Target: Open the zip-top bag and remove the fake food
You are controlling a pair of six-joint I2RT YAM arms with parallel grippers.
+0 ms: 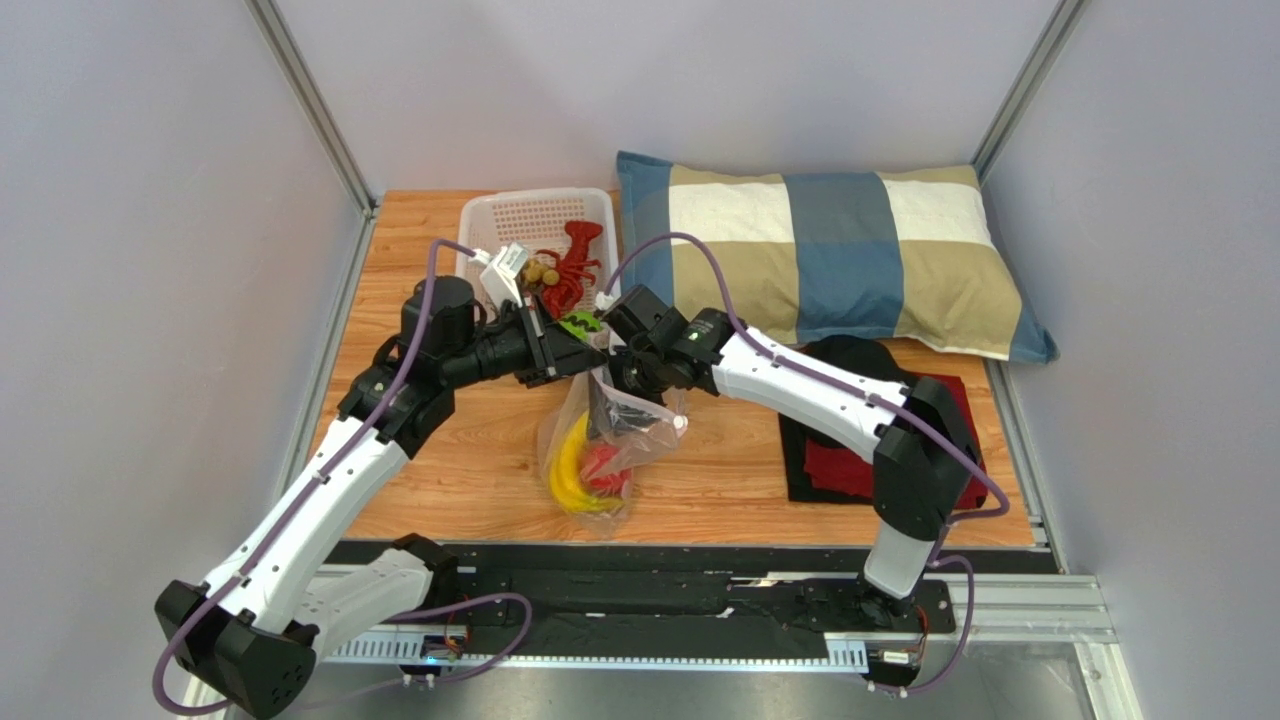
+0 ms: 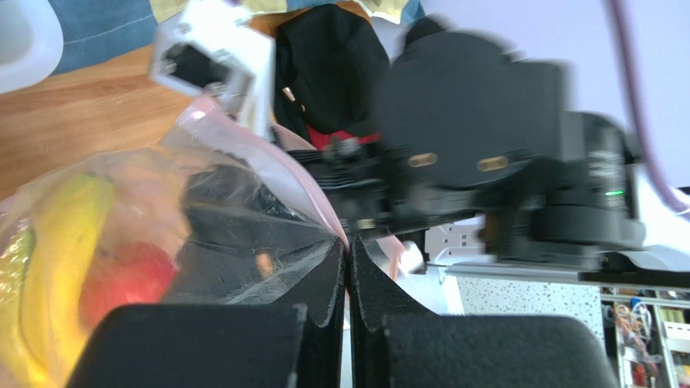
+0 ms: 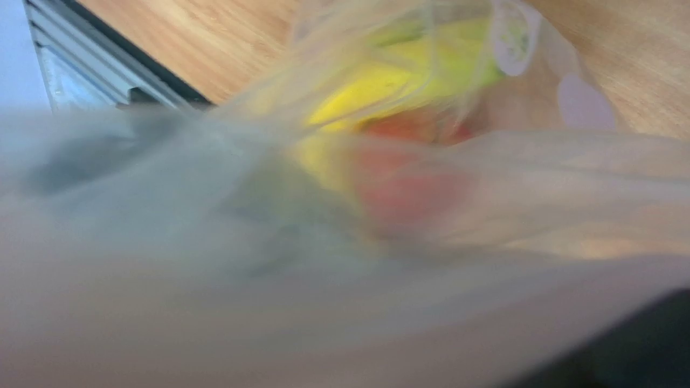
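The zip-top bag [image 1: 601, 450] hangs over the wood table, its top lifted between my two grippers. It holds fake food: a yellow banana bunch [image 1: 568, 473] and a red piece [image 1: 609, 465]. My left gripper [image 2: 348, 246] is shut on the bag's pinkish zip strip [image 2: 320, 190]; the banana [image 2: 57, 259] and a red fruit [image 2: 129, 279] show through the plastic. My right gripper [image 1: 631, 383] is at the bag's mouth. In the right wrist view blurred plastic [image 3: 324, 267] hides its fingers, with the banana [image 3: 381, 81] behind. A red lobster [image 1: 579, 263] and a brownish cluster [image 1: 544, 275] lie in the basket.
The white mesh basket [image 1: 496, 218] stands at the back left. A striped pillow [image 1: 827, 248] lies at the back right. A black and red cloth [image 1: 864, 443] lies to the right of the bag. A green piece [image 1: 583, 321] shows behind the grippers.
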